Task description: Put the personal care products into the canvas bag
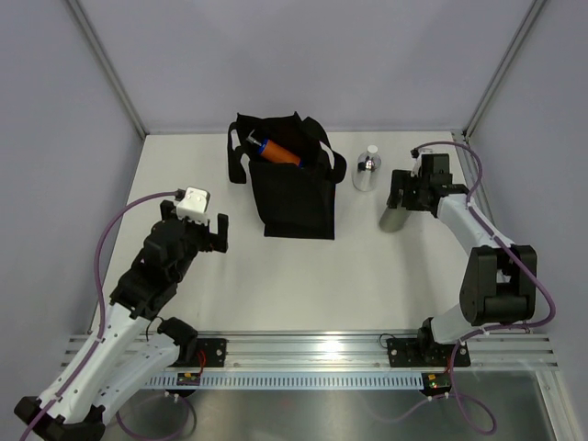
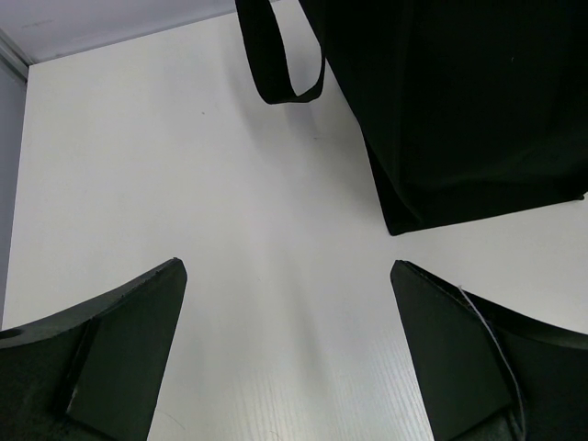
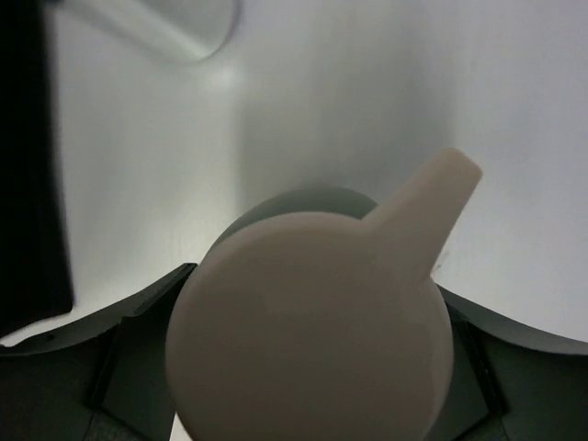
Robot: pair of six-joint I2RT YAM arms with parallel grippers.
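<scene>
The black canvas bag [image 1: 294, 188] stands upright at the table's middle back, and an orange bottle [image 1: 278, 152] lies in its open mouth. A small silver bottle [image 1: 366, 172] stands to the right of the bag. My right gripper [image 1: 404, 195] is shut on a grey-green bottle with a beige cap [image 1: 395, 219]. In the right wrist view the cap [image 3: 308, 331] fills the space between the fingers [image 3: 138, 367]. My left gripper [image 1: 196, 241] is open and empty, left of the bag. It hangs over bare table [image 2: 287, 266], with the bag [image 2: 459, 101] ahead to the right. The other bottles are out of the left wrist view.
A bag strap [image 2: 276, 55] loops down at the bag's left. The silver bottle shows blurred at the top left of the right wrist view [image 3: 175, 28], with the bag's dark side [image 3: 23, 165] at the left edge. Grey walls enclose the table.
</scene>
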